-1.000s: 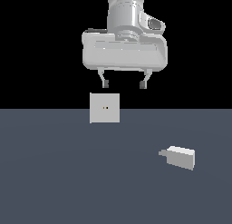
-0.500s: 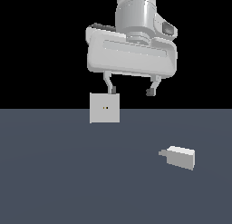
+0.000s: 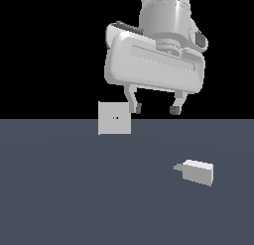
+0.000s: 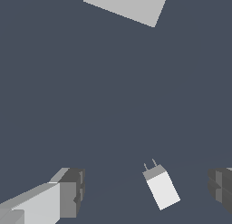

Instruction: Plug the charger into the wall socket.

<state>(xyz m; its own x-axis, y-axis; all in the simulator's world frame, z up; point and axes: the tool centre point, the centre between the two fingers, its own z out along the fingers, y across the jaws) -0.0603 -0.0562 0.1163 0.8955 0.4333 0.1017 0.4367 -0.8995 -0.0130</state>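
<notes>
The step in hand looks like the approach for the grasp: the gripper (image 3: 154, 109) hangs above the floor with its fingers apart and empty, while the charger (image 3: 199, 172) lies flat on the floor, well apart from the socket (image 3: 114, 118) and nearer the camera, toward the exterior view's right. The charger's long axis runs roughly level across the exterior view, its prong stub pointing to that view's left, roughly toward the socket's side. Next the gripper likely has to come down over the charger's body and close across its narrow sides.
</notes>
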